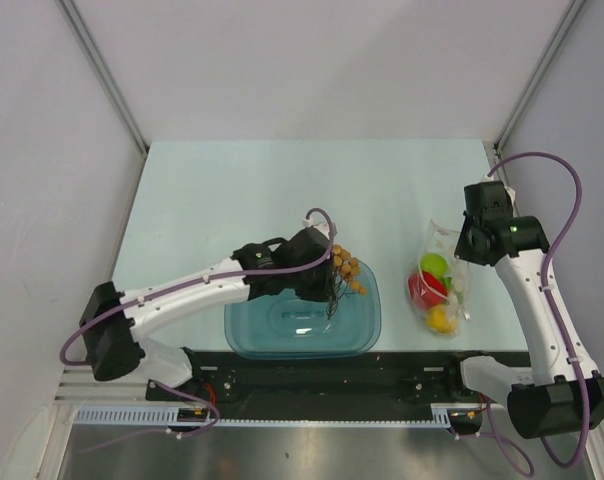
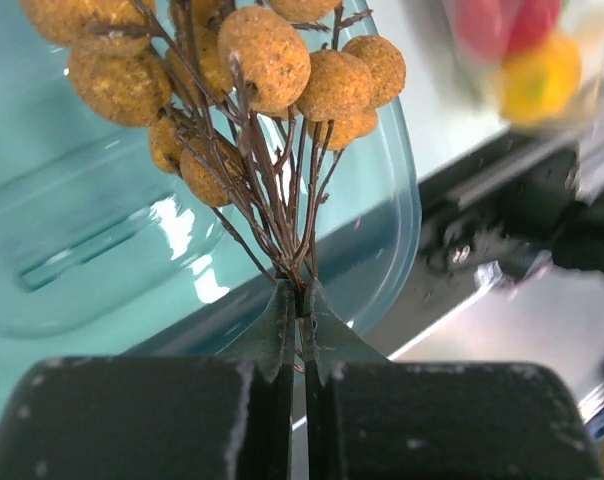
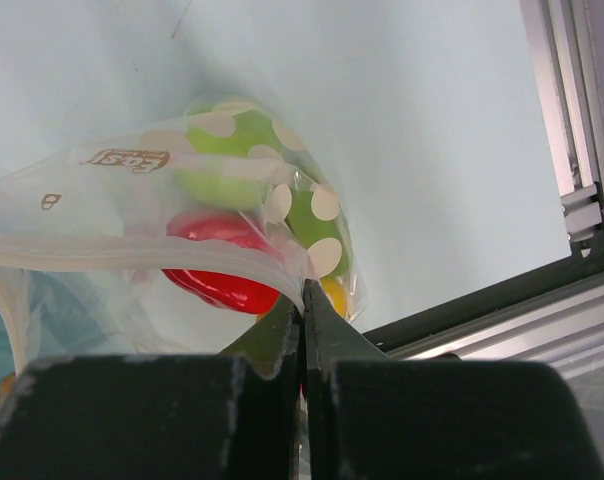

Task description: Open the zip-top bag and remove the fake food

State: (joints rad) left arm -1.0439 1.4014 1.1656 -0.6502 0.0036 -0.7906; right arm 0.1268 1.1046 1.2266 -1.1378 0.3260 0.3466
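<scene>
Nearest, along the front edge of the counter (image 1: 232,190): black rail (image 1: 332,375) carrying both arm bases. Just beyond the rail, left of centre: teal tub (image 1: 272,335), translucent, sitting flat on the counter. Over the tub's far right part: left hand (image 2: 302,300), fingers pressed together on the dark stems of the bunch of orange-brown balls (image 2: 252,70), nothing else in the grip. Stems fanning out away from the fingertips, balls clustered above the tub's rim and inner floor; contact with the tub not possible to judge. Right of the tub and apart from it, close to the counter's right edge: zip-top bag (image 1: 457,300), clear and crinkly with white dots, near end down on the counter, far end drawn up toward the right arm. Inside the bag, front to back: yellow piece (image 1: 440,319), red piece (image 3: 222,280), yellow-green fruits (image 3: 217,160), all bunched together against the film. At the bag's far end: right hand (image 3: 302,300), closed on the bag's edge, film pinched between the fingertips just beside the zip strip. Mouth of the bag open or sealed: not clear from either view. Beyond both hands: bare pale counter, then white walls (image 1: 332,70) with metal corner posts.
</scene>
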